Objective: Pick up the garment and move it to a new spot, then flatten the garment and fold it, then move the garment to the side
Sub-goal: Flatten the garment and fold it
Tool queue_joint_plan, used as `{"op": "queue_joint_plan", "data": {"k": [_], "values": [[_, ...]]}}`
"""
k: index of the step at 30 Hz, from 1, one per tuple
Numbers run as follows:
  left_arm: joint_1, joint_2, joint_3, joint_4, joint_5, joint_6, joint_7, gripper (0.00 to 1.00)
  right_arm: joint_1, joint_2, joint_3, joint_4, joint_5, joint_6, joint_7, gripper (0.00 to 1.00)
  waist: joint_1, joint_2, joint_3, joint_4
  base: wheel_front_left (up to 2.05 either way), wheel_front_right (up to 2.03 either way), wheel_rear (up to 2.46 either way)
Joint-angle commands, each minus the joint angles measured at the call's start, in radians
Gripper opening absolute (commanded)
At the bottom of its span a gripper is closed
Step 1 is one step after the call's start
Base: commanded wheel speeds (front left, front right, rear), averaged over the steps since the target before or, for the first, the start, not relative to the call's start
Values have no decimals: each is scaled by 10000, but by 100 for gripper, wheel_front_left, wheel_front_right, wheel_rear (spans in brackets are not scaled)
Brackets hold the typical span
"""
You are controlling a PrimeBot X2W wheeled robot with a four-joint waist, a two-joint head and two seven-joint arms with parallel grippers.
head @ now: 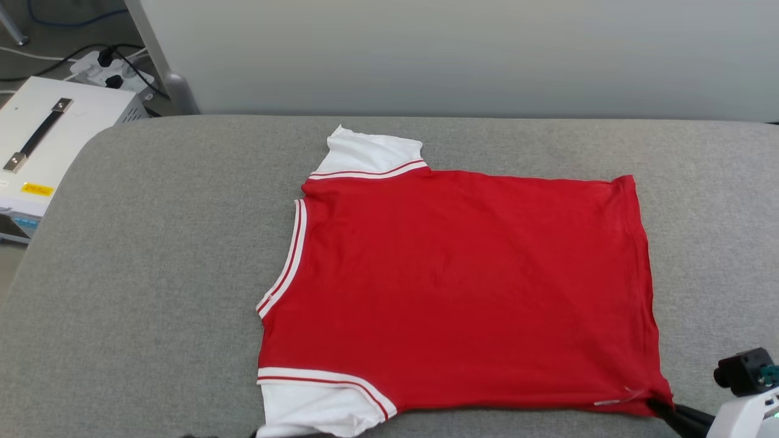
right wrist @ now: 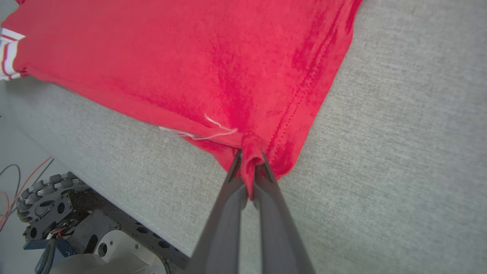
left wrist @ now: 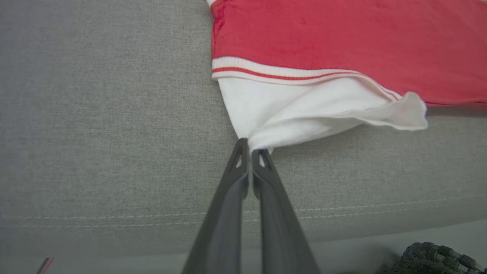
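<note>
Garment is lying spread out flat on the grey padded surface, a plain red side facing up. It is sitting sideways to the robot: striped neckline pointing to the robot's left, bottom hem running along the right. One white sleeve is sticking out at the far edge, and the other white sleeve is hanging over toward the near edge, its cuff curling up a little. Left gripper is clenching the tip of that near sleeve, fingers pressed together with white fabric bunching right at the tips. Right gripper is grasping the near right hem corner, a fold of red cloth squeezing out between its fingers. Loose white thread is trailing off the hem just beside that grip. In the head view the right gripper's dark fingers are touching the same corner at the lower right, with the wrist camera showing just beside them. Body of the shirt is resting mostly smooth, with only faint creases crossing it. White box with a black handle is sitting off the surface at the far left, a power strip lying behind it on the floor. Robot's wheeled base is showing below the surface's near edge.
</note>
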Motion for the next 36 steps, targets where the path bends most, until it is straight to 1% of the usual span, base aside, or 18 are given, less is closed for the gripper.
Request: {"op": "queue_joint_plan", "data": {"k": [1,3,6,9,14,19,23,29,32,36], "values": [[-565,122,99,-64,319,-18,-56,0,-22,-26,-324,-72,-32,-7,117,0,1,-1,224,45,0,0,0],[-1310,230,100,-74,584,-224,124,0,-206,39,-843,-171,-153,-7,222,0,1,-1,386,66,0,0,0],[-2589,404,50,123,982,-678,538,0,-573,161,-1523,-341,-402,-7,611,0,1,-1,696,-15,0,0,0],[-3746,349,90,634,1152,-1175,726,0,-957,327,-2092,-432,-603,-7,1043,0,1,-1,1064,-118,0,0,0],[-5397,93,89,1885,1405,-1934,765,0,-1558,877,-2945,-498,-926,-7,1585,0,1,-1,1755,-313,0,0,0],[-6776,-218,49,3194,1581,-2602,705,0,-2169,1176,-3514,-382,-1314,-7,2160,0,1,-1,2424,-390,0,0,0],[-7670,-417,-59,4288,1756,-3066,654,0,-2820,1424,-3744,-158,-1550,-7,2583,0,1,-1,2916,-476,0,0,0],[-8497,-866,-394,5950,1946,-3636,640,0,-3731,1892,-3530,631,-1969,-7,3061,0,1,-1,3481,-525,0,0,0],[-8593,-1252,-523,6833,1842,-3891,556,0,-3951,2045,-3252,1105,-2265,-7,3117,0,1,-1,3576,-487,0,0,0],[-8555,-1701,-687,7794,1764,-4128,210,0,-3973,2260,-2972,1359,-2187,-7,2955,0,1,-1,3482,-442,0,0,0]]}}
